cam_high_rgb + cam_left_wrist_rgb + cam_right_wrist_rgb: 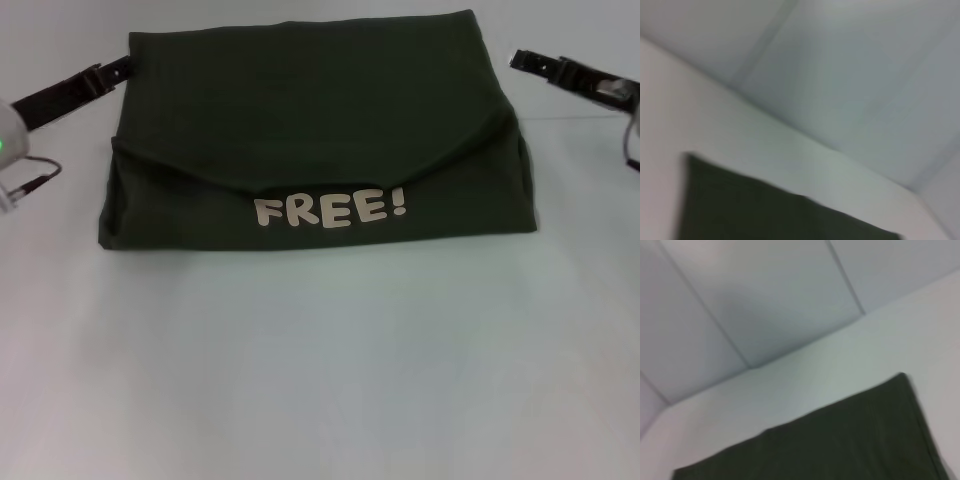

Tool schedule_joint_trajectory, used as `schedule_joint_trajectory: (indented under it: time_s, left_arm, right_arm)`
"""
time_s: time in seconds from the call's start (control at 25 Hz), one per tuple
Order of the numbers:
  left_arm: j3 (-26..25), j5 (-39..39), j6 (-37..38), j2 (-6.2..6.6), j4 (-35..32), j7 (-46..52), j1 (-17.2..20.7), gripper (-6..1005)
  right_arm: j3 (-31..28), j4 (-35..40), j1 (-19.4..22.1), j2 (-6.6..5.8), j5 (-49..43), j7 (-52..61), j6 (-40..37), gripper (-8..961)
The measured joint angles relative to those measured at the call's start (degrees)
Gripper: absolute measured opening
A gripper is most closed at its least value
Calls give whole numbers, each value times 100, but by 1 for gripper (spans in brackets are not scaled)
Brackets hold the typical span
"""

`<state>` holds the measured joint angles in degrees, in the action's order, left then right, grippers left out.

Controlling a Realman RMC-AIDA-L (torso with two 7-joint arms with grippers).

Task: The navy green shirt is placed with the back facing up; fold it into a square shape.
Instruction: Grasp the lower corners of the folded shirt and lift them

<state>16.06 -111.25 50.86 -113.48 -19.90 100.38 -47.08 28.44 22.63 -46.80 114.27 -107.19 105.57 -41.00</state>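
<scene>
Left gripper point(122, 66): at the far left of the head view, just off the shirt's far-left corner, arm coming in from the left edge. Looks raised off the desk, not holding anything as far as I can see. Can't tell whether it's spread or pressed together, as only a dark bar shows from this angle.

Left wrist view: blurred. Shows a corner of the shirt point(765, 215), pale desk point(715, 125) around it, and a panelled wall point(850, 75) behind. No fingers visible there.

Navy green shirt point(310, 130): centre of the desk point(320, 380), far half of the surface. Folded into a wide rectangle, roughly flat. A far layer lies over the top with a curved lower edge. Below that edge the near strip shows the cream "FREE!" lettering point(330, 210), facing up and reading upright toward the robot. Near edge is straight. The side edges flare out slightly toward the near corners. Some bulk at the right side where the layers meet.

Right wrist view: also blurred. Shirt corner point(850, 440) on the desk, wall panels behind. No fingers visible.

Right gripper point(522, 60): far right of the head view, just beyond the shirt's far-right corner, apart from the cloth. Nothing in it that I can see. Spread or pressed together: can't tell.
</scene>
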Motion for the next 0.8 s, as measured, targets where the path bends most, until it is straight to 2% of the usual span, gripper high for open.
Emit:
schedule_joint_trajectory:
  time_s: [0.08,0.16,0.28,0.36,0.56,0.8]
  left_arm:
    - [302,-83,649,24,-360,128,223,698]
    - [543,-359,1090,16,-748,334,460,749]
    - [659,-976,1393,0,-1061,495,676,825]
    - [664,-1446,1487,-9,-1131,497,731,849]
    - [774,-2075,1465,-50,-1174,159,778,847]
    - [796,-2093,1275,-81,-1093,-433,829,845]
  right_arm:
    - [9,69,178,-165,1,101,-642,773]
    - [32,86,392,-388,-14,248,-1378,826]
    - [78,90,634,-620,-32,381,-2035,905]
    - [137,93,772,-732,-35,432,-2371,905]
    - [289,97,968,-880,-44,503,-2650,905]
    - [468,100,1027,-899,-55,557,-2626,904]
